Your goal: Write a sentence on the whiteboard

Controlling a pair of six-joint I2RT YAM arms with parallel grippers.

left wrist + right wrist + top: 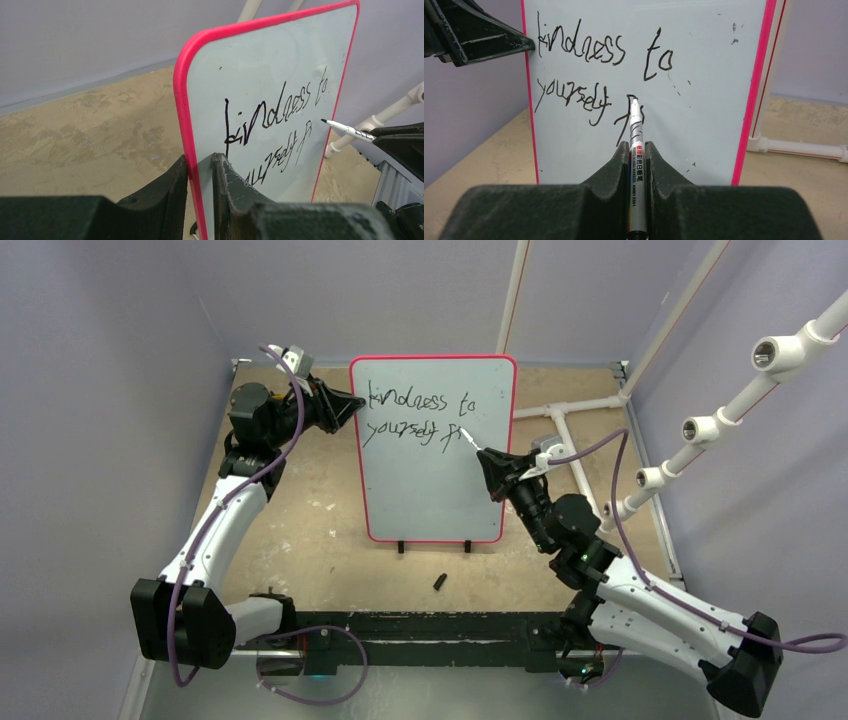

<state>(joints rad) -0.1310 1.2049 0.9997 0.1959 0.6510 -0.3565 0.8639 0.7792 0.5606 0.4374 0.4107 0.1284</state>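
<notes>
The whiteboard stands upright mid-table, pale surface with a pink-red rim and black feet. The sentence in black script reads "kindness to" above "yourself" and the start of another word. My left gripper is shut on the whiteboard's left rim, one finger on each side. My right gripper is shut on a silver marker, whose tip is at the board beside the last strokes. The marker also shows in the left wrist view.
A small black marker cap lies on the brown table in front of the board. White pipe frames stand at the back right. Grey walls enclose the table.
</notes>
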